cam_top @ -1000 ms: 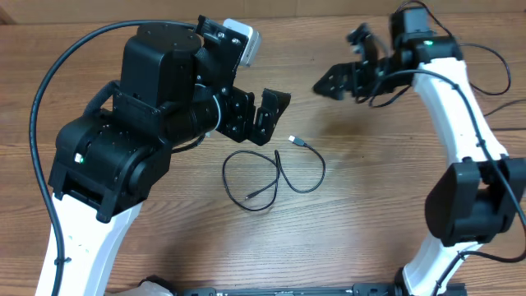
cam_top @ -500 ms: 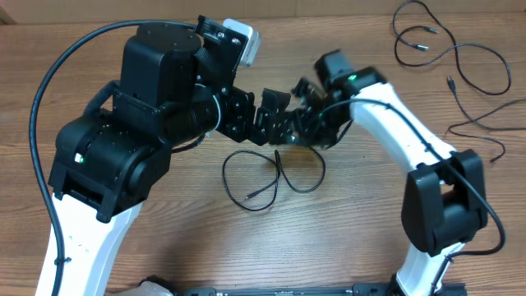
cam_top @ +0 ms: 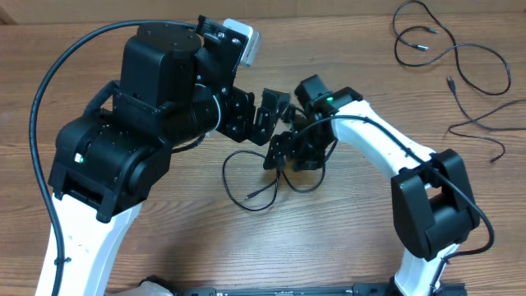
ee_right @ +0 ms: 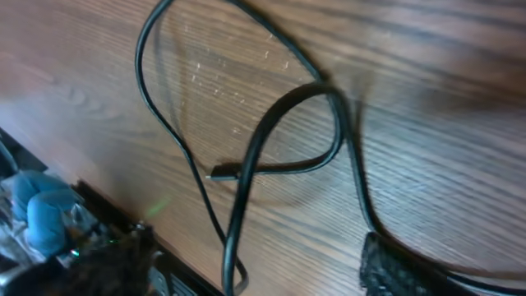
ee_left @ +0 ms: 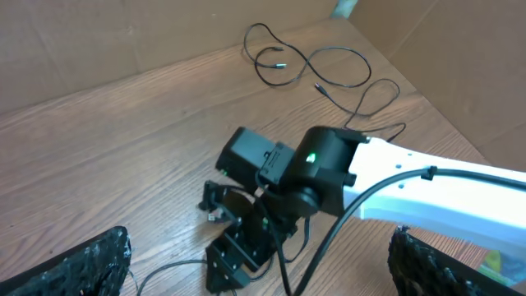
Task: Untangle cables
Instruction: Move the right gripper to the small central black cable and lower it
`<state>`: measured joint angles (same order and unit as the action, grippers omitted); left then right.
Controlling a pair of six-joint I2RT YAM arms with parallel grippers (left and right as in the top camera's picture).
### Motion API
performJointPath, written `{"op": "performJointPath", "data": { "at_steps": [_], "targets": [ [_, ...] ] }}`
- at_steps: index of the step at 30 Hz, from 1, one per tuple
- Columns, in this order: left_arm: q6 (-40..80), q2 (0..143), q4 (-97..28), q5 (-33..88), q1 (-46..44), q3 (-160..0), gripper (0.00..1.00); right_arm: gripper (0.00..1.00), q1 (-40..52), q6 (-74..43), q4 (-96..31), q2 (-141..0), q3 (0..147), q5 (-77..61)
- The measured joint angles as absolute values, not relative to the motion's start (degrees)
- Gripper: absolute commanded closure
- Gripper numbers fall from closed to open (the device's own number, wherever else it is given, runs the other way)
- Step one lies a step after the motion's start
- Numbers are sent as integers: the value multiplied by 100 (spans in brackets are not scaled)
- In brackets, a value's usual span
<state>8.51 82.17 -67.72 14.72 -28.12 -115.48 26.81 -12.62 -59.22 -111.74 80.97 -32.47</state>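
We find the looped cable [cam_top: 278,179] lying flat near the middle of the tabletop [cam_top: 370,247], a single thin black cord curled on itself. More cables [cam_top: 448,57] are spread loose and well apart from it, towards 2 o'clock in the overhead view. The right tool [cam_top: 283,154] is low over the 12 o'clock edge of the loop, and we judge it is placed there because that is where the strands cross. In the right wrist view the cord runs out from between the fingertips [ee_right: 394,267] towards 11 o'clock, bends back over itself and ends in a small plug [ee_right: 220,173] inside the curl. The fingertips sit at the two lower corners of that view, well apart, so we read this tool as released, straddling the cord without pinching it. The left tool [cam_top: 265,113] hangs just beyond, at about 12 o'clock of the loop, its pads [ee_left: 90,263] spread wide with nothing between them. It is released too and, we judge, parked high above the table, not set up to take a strand. We judge the work to be at the reach-and-grasp step, with the crossing not yet undone; the next move calls for closing on one strand only, since catching both would drag the whole curl along
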Motion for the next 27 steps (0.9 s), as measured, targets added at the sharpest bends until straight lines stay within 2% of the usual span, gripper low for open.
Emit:
{"op": "performJointPath", "data": {
  "at_steps": [3, 22, 27],
  "targets": [
    [851, 8217, -6772, 1472, -2812, -11548, 1, 32, 2823, -1365, -5975, -11174, 8097, -3048],
    [851, 8217, -6772, 1472, -2812, -11548, 0, 35, 3555, -1817, -6165, -11174, 7929, -2440],
    [851, 8217, -6772, 1472, -2812, -11548, 0, 40, 3704, -1944, -6104, -11174, 7699, -2351]
  ]
}}
